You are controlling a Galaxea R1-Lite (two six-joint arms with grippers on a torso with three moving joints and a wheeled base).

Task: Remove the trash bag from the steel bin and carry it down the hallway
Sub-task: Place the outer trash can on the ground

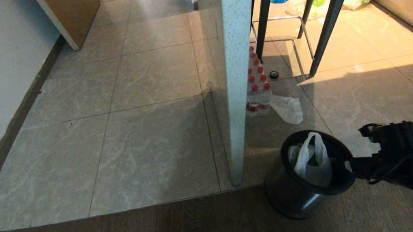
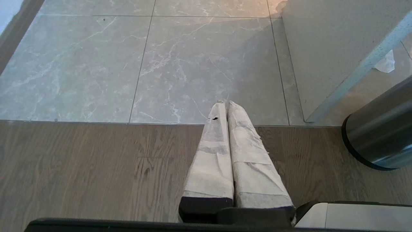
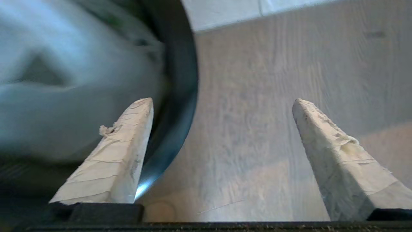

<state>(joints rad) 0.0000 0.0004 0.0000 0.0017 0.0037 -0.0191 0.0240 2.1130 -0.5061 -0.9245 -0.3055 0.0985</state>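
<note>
- The bag (image 1: 311,159) in the bin (image 1: 304,195) looks light, soft, slippery; we'd pinch its upright handle loop.
- Our right gripper (image 3: 222,103) gapes wide, empty, at the rim.

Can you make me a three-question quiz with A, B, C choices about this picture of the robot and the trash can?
1. Where is the trash bag?
A. On the stool
B. Inside the steel bin
C. On the wooden floor

2. What colour are the bottle caps?
A. Red
B. Blue
C. Yellow

3. How is the right gripper?
A. Shut on the bag
B. Shut on the rim
C. Open

Answers: 1 B, its handles poke above the black rim. 2 A, red tops show beside the counter leg. 3 C, its fingers stand wide apart, holding nothing.
</note>
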